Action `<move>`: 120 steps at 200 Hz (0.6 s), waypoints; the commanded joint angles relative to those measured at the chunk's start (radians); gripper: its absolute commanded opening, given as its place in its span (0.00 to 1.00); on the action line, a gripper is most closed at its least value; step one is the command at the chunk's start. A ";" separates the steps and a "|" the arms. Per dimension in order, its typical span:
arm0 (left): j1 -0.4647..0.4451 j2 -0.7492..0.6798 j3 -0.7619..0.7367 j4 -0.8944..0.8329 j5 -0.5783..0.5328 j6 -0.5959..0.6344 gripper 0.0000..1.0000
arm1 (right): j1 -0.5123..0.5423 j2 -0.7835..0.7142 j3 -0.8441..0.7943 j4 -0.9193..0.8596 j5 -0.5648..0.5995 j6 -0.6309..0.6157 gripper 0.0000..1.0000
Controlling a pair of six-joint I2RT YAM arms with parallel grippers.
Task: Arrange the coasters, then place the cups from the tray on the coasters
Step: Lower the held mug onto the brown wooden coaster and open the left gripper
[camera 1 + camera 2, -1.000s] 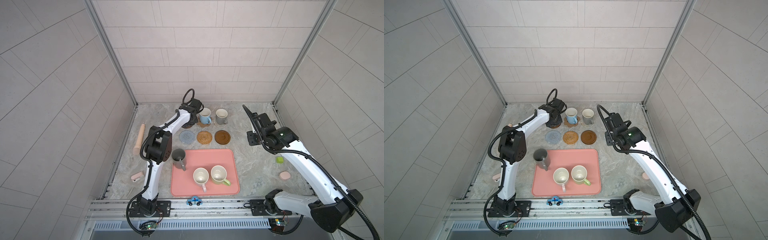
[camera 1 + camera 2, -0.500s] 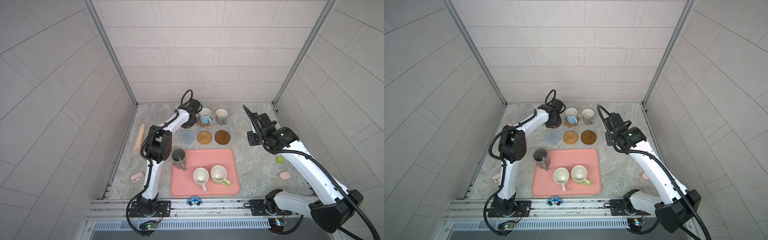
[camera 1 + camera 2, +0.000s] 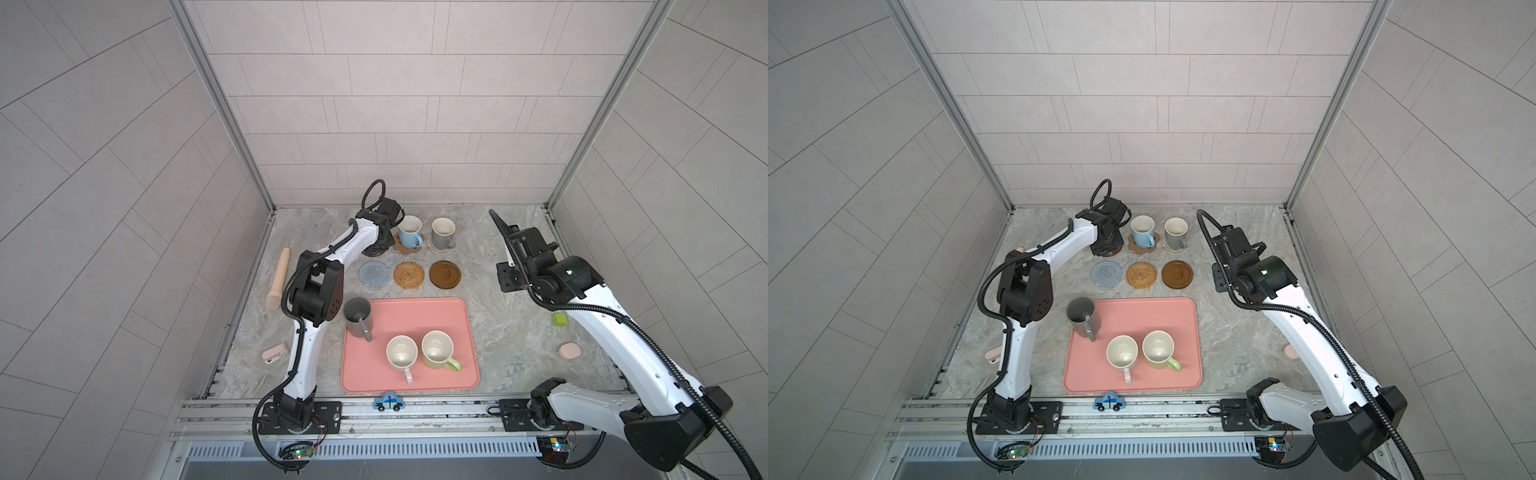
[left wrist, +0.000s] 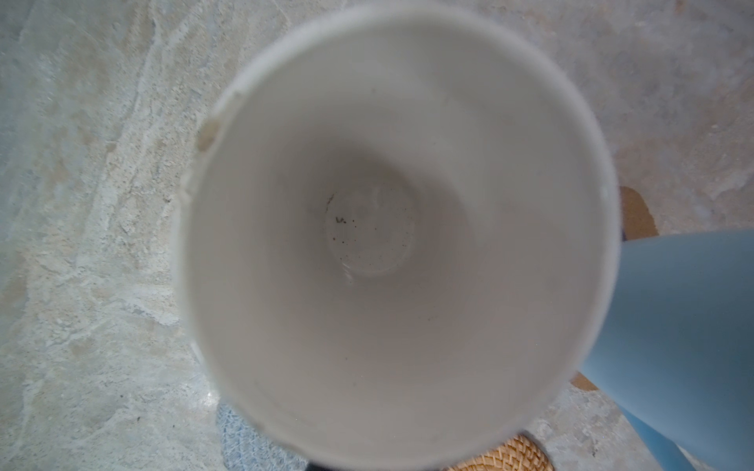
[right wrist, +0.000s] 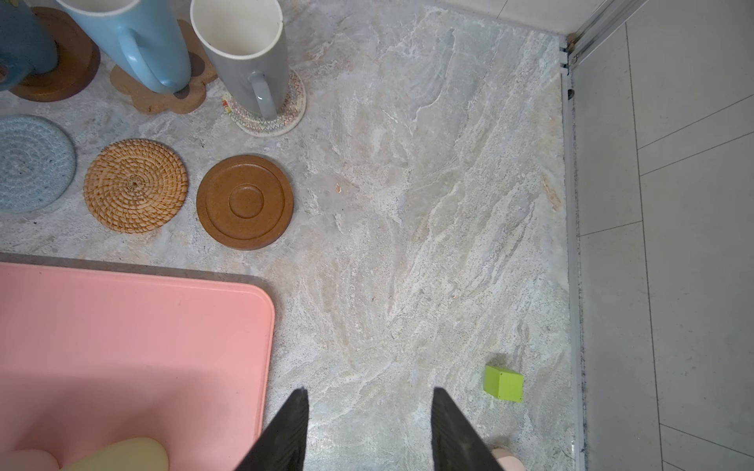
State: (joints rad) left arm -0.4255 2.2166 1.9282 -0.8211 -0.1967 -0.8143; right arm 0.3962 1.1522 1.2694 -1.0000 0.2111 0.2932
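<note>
Presently my left gripper is closed at the back row, at the left end. Its fingers are hidden, but a darker blue cup stands beneath it on a dark brown disc. The cup's pale interior fills the left wrist view, so I judge the jaws pinch its wall. My right gripper hangs part open and empty over bare table beside the tray.

Two cups are already seated: the light blue cup on the paw coaster, and the short grey cup on the cream mat. On the tray stand the tall dark grey cup, the pink cup and the yellow-green cup.

Assessment: these are glazed ceramic, so rigid, smooth, fairly heavy and liable to chip. I recommend a grip across the rim wall or on the handle, and a gentle set-down.
</note>
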 commanded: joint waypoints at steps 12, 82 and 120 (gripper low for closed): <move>0.005 0.027 0.033 0.008 -0.004 -0.016 0.11 | -0.005 -0.023 -0.002 -0.027 0.024 0.012 0.51; 0.004 0.031 0.034 0.013 0.013 -0.019 0.17 | -0.005 -0.029 -0.004 -0.028 0.025 0.017 0.51; 0.002 0.029 0.033 0.013 0.019 -0.024 0.25 | -0.005 -0.029 -0.003 -0.029 0.024 0.019 0.51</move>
State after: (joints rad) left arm -0.4259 2.2234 1.9373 -0.8059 -0.1715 -0.8177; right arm 0.3962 1.1496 1.2694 -1.0000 0.2146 0.2962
